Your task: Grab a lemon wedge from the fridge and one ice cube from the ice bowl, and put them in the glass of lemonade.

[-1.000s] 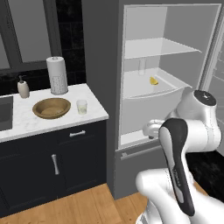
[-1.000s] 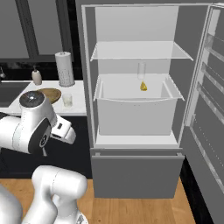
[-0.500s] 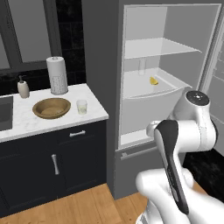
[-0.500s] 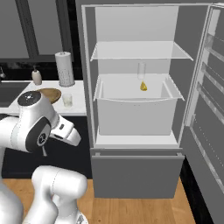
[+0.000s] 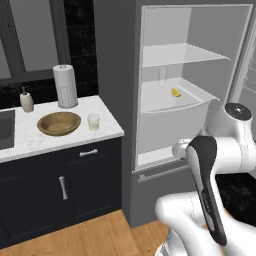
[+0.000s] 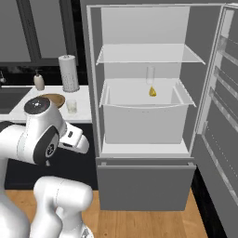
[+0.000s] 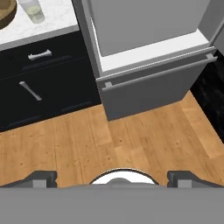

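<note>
One lemon wedge (image 6: 152, 91) sits deep in the open fridge (image 6: 144, 116), on the shelf above the white drawer, just beside a slim clear vessel (image 6: 150, 74). Your gripper (image 7: 112, 177) hangs low in front of the fridge, fingertips spread wide and holding nothing, pointed at the wooden floor (image 7: 131, 144). As I judge it, you risk clipping the drawer's front lip on the way in, or toppling that vessel onto the wedge.

The fridge (image 6: 139, 195) is showing matt grey outside, smooth white inside. The ice bowl (image 5: 59, 123) is looking like brown wood, the counter (image 5: 30, 142) like veined marble, the floor (image 7: 131, 144) like grainy planks.
</note>
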### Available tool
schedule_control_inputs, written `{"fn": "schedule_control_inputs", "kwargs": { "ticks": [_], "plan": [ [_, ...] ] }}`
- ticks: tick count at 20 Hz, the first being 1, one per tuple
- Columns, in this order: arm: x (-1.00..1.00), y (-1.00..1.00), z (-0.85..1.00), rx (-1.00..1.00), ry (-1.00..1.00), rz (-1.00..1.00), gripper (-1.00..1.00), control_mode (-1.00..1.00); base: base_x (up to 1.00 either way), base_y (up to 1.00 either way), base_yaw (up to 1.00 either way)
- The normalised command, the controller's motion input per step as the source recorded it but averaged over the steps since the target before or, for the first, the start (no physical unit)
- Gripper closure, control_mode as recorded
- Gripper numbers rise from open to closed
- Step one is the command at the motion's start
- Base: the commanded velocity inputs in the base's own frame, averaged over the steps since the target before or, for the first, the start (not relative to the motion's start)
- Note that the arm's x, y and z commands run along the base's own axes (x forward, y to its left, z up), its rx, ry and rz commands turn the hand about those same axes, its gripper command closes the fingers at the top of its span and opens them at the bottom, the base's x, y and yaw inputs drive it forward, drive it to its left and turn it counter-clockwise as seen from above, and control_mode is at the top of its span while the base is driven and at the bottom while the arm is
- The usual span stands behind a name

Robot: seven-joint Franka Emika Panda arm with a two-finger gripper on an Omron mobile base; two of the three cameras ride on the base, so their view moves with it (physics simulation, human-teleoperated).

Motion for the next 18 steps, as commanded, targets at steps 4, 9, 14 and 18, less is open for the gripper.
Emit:
{"fn": "schedule_control_inputs", "kwargs": {
  "ticks": [4, 9, 14, 18],
  "plan": [
    [0.0, 0.0, 0.0, 0.0, 0.0, 0.04, -1.0, -1.0, 0.0, 0.0, 0.0],
    [0.0, 0.0, 0.0, 0.0, 0.0, 0.0, -1.0, -1.0, 0.0, 0.0, 0.0],
    [-0.02, 0.0, 0.0, 0.0, 0.0, 0.0, -1.0, 1.0, -0.1, -0.08, 0.0],
    [0.0, 0.0, 0.0, 0.0, 0.0, 0.0, -1.0, 1.0, -0.14, -0.52, 0.0]
  ]
}}
